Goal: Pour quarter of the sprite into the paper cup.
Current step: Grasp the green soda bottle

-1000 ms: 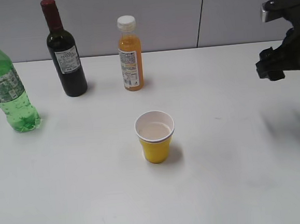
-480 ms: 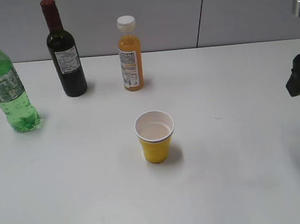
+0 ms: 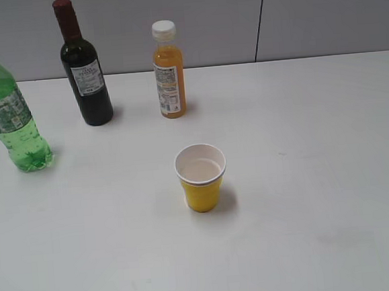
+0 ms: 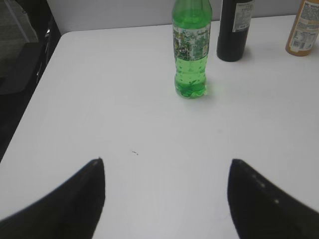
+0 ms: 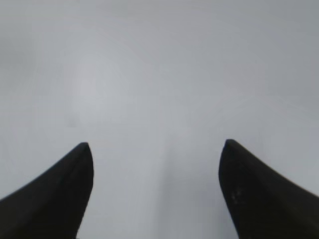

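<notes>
The sprite (image 3: 6, 110) stands upright at the table's (image 3: 318, 176) far left, its left edge cut off by the exterior view. The paper cup (image 3: 201, 177) sits mid-table, mouth up (contents hard to make out). Left hand (image 4: 167, 191) and right hand (image 5: 155, 186) both gape apart, empty.

In the exterior view the sprite (image 3: 8, 109) is clipped by the left edge. In the left wrist view its cap is cut off at the top, as are the wine bottle (image 4: 235, 29) and juice bottle (image 4: 303, 29) beside it. Label print is unreadable.
</notes>
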